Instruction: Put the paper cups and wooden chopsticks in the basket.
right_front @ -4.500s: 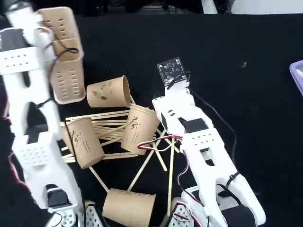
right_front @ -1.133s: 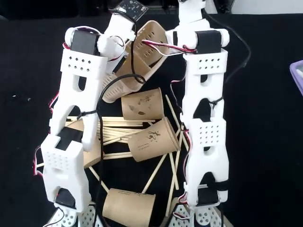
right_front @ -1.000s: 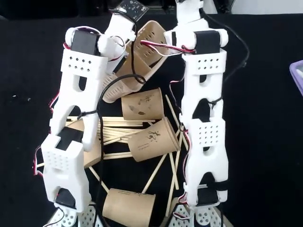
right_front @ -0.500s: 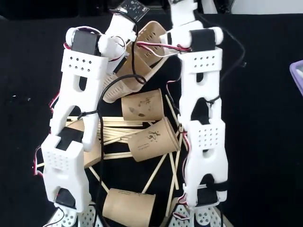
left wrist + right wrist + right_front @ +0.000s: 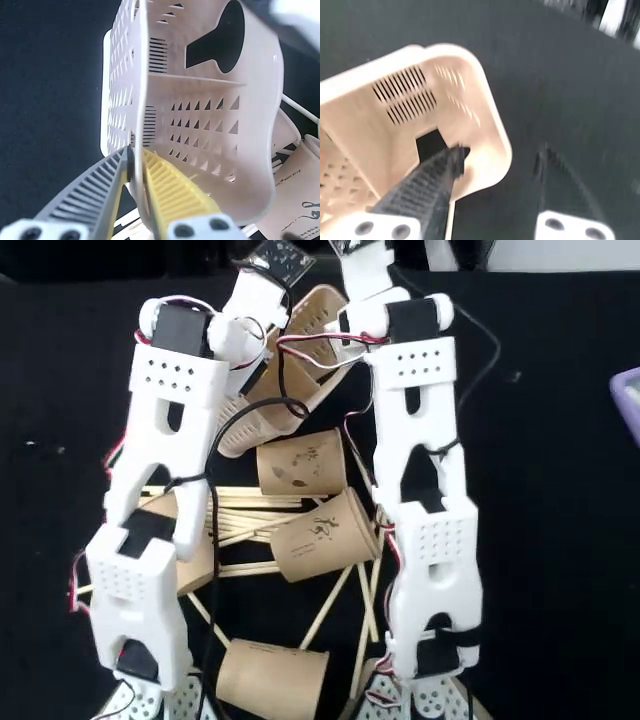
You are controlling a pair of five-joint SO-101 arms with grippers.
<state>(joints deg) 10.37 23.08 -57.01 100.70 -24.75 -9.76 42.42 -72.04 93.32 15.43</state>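
The beige slotted basket (image 5: 255,420) lies tilted at the back of the black table. My left gripper (image 5: 135,162) is shut on its side wall (image 5: 200,125), grey finger outside and yellow finger inside. My right gripper (image 5: 500,155) is open at the basket's far end, with a corner of the rim (image 5: 490,145) between its fingers. Brown paper cups lie on their sides in front: one (image 5: 300,462) by the basket, one (image 5: 325,535) in the middle, one (image 5: 272,678) near the front, and another (image 5: 195,565) partly under the left arm. Wooden chopsticks (image 5: 250,505) are scattered under them.
Both white arms stretch over the pile toward the back, the right arm (image 5: 415,370) close beside the cups. A purple object (image 5: 628,400) sits at the table's right edge. Bare black cloth lies to the far left and right.
The right arm has swung left toward the basket's far end over the last second. The left arm and basket have kept still since then; earlier the basket was at the far left.
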